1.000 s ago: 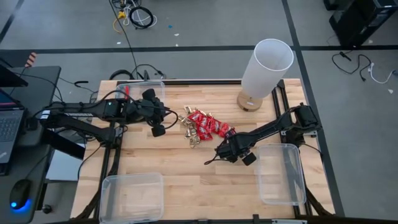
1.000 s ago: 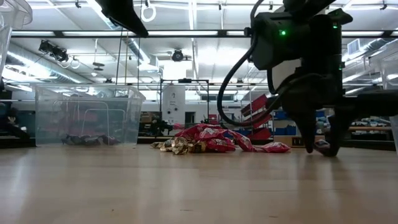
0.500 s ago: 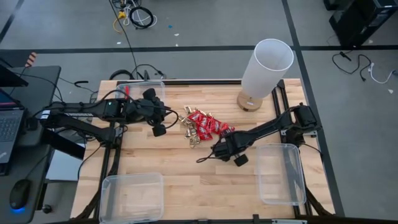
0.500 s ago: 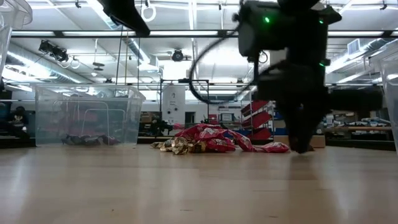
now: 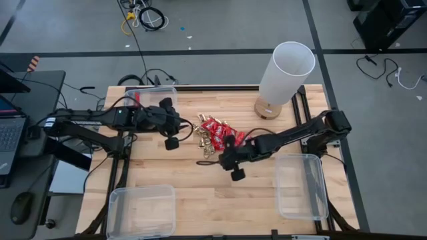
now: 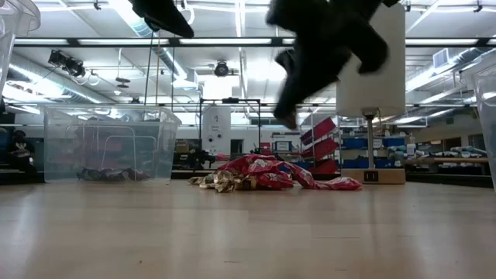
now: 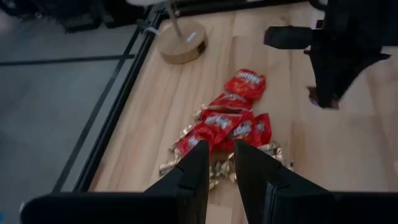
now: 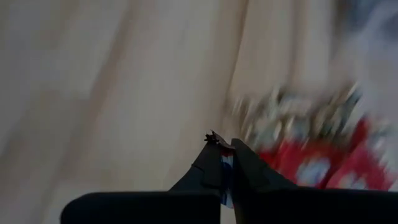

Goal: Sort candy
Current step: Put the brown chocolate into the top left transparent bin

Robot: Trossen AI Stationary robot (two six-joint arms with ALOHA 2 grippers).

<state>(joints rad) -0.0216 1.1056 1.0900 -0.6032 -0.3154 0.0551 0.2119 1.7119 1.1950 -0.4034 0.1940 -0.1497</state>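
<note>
Candy [image 5: 217,135] heaped mid-table on the wooden table [image 5: 187,180], red packets with gold pieces at the pile's left edge; more dark pieces sit inside the clear bin [image 6: 108,143] at the back-left corner. Right gripper [image 5: 230,160] hangs just in front of the pile, raised off the wood, jaws pressed together pinching a small wrapped piece [image 8: 225,163] between the tips; which kind, cannot tell. Left gripper [image 5: 171,137] waits left of the pile beside that bin, jaws slightly apart, nothing between them. White lamp [image 5: 283,77] stands behind the pile, right of it. Empty bin [image 5: 300,187] front-right, another bin [image 5: 141,210] front-left. Laptop [image 5: 10,130] off the table's left side.
</note>
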